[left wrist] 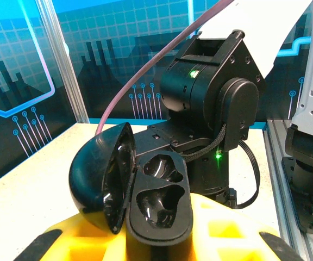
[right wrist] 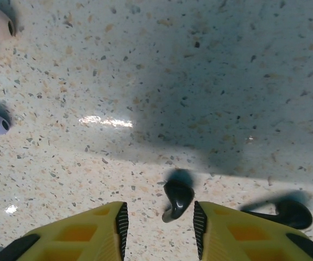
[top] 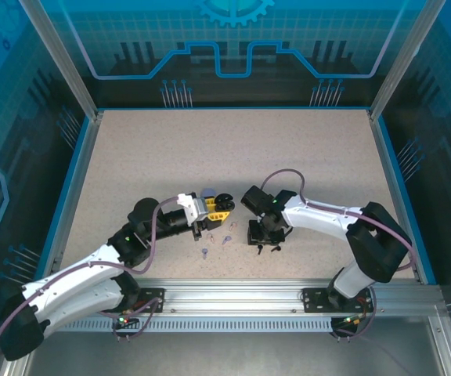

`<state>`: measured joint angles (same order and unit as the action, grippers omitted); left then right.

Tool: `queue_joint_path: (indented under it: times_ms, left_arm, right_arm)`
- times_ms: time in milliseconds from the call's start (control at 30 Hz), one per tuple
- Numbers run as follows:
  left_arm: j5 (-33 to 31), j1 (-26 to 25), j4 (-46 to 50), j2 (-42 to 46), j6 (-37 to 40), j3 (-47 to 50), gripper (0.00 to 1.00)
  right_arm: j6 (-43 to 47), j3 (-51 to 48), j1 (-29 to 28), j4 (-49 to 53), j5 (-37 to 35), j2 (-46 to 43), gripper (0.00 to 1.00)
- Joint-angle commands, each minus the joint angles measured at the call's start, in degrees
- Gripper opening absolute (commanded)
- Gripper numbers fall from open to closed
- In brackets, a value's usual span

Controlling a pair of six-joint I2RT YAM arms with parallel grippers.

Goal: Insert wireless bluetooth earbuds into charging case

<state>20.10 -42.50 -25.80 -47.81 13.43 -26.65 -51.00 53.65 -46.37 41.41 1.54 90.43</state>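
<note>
So in our left wrist view we've got the black charging case (left wrist: 157,187) sitting bottom centre, clamped in the left gripper (left wrist: 156,242) between its yellow fingers (left wrist: 230,231). The lid (left wrist: 99,174) is flipped out to the left, and both wells (left wrist: 156,206) look empty to us. Right behind it, centre frame, the black wrist of the right arm (left wrist: 211,103) hangs above the table with a green light (left wrist: 193,72) lit. A purple cable (left wrist: 145,76) arcs from top right down to mid-left. There's speckled table (left wrist: 20,201) at lower left, a metal post (left wrist: 64,60) at upper left, and blue panels (left wrist: 118,38) behind.
</note>
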Motion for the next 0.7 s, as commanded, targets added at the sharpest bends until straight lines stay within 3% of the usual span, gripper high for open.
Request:
queue_joint_path:
  times_ms: [0,667]
  left_arm:
    - [-0.95,-0.35,-1.09,1.25,-0.81,1.2,0.0]
    - [-1.29,-0.33,-0.56,2.62,-0.86,1.6,0.0]
  right_arm:
    - [0.35,1.32,-0.71,2.34,0.18,1.65,0.39]
    - [1.0,2.2,-1.89,2.65,-1.03,7.43,0.34]
